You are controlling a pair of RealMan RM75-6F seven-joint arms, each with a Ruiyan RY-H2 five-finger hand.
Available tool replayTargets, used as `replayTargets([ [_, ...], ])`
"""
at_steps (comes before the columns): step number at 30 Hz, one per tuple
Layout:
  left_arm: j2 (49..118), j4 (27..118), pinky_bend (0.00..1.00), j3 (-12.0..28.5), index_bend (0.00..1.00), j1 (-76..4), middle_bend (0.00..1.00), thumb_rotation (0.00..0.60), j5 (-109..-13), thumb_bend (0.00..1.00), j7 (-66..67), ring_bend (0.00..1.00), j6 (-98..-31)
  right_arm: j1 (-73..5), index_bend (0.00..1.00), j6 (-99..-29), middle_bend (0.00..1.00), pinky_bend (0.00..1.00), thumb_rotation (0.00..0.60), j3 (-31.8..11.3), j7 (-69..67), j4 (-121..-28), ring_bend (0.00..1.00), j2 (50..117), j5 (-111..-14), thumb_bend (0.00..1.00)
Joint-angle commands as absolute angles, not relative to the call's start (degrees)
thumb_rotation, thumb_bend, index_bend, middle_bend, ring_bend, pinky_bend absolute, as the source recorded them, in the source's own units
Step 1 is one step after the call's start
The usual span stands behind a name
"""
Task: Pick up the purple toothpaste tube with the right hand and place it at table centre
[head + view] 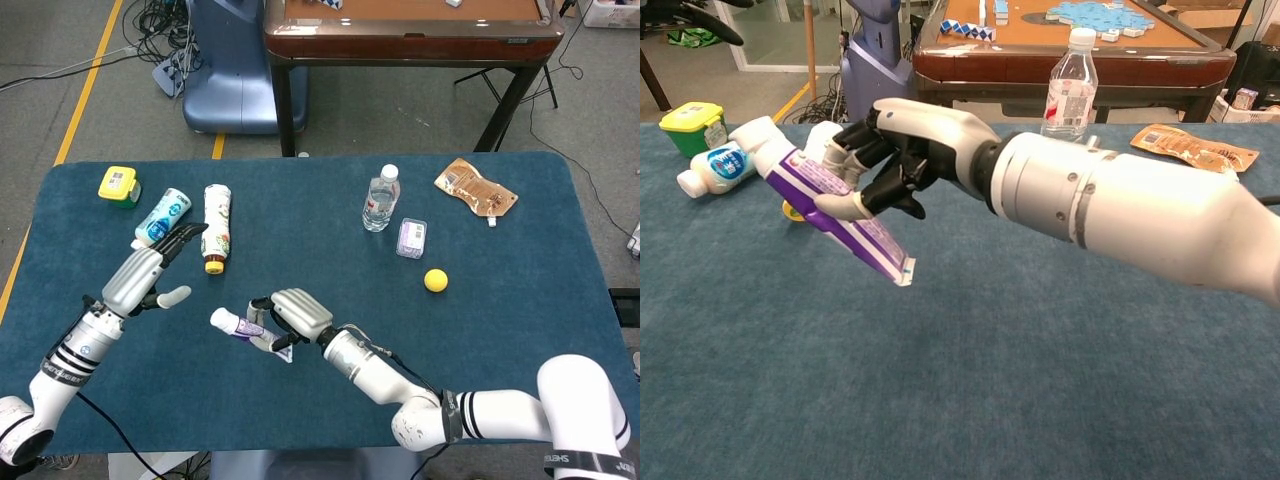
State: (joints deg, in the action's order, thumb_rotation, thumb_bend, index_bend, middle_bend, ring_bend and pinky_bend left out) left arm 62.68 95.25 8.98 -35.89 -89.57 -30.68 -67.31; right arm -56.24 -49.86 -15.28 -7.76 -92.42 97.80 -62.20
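My right hand (291,315) (893,160) grips the purple toothpaste tube (243,328) (830,203), holding it above the blue table (480,330) left of the middle. The tube tilts, its white cap up and to the left, its flat tail down and to the right. The fingers wrap over the tube's middle. My left hand (150,272) hovers open over the table's left side, fingers spread, holding nothing; in the chest view only its dark fingertips (715,28) show at the top left corner.
Two white bottles (163,216) (216,225) and a yellow-green box (118,185) lie at the back left. A clear water bottle (380,199), a small clear box (411,238), a yellow ball (435,280) and a brown pouch (474,188) lie at the back right.
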Motion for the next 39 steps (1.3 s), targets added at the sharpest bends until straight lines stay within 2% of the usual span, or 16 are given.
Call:
replayTargets([
  [1,63.6,94.4,0.12,8.9,0.00,-36.8,0.06,0.000,-90.6,0.03,-28.9,0.04,-66.9,-56.6,1.00,-49.9,0.90,0.76,0.600,-16.4,-8.4,-90.8,0.82,99.7,-62.1,0.90],
  [17,65.1,95.4,0.11,8.2,0.00,-39.2,0.05,0.000,-91.7,0.03,-27.8,0.03,-64.9,-59.9,1.00,-48.9,0.90,0.76,0.600,-21.8,-7.7,-86.3,0.82,106.5,-60.9,0.90],
  [39,68.3,92.6,0.11,7.8,0.00,-39.7,0.00,0.000,-92.1,0.02,-30.6,0.03,-66.9,-61.9,1.00,-47.1,0.91,0.76,0.600,-25.1,-9.3,-83.4,0.83,109.1,-60.0,0.90],
])
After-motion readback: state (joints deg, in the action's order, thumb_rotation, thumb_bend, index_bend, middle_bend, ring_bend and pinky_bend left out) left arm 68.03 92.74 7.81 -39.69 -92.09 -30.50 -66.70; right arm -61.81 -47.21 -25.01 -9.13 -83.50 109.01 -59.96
